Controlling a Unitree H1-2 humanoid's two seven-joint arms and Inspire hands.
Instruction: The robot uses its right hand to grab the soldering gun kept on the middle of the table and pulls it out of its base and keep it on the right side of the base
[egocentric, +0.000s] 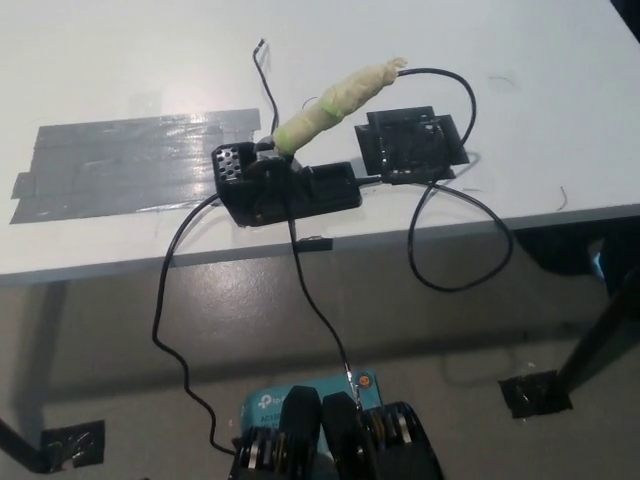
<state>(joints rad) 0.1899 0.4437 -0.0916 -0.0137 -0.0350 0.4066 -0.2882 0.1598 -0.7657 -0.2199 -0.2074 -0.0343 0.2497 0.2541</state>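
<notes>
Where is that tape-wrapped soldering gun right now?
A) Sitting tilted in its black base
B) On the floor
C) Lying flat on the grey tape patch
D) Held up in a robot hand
A: the soldering gun leans with its tip down in the black base, and no robot hand holds it.

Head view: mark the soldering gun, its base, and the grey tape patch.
soldering gun (335, 97), head view, middle of its tape-wrapped handle
base (300, 190), head view, top of the black body
grey tape patch (130, 160), head view, centre of the strips
</notes>
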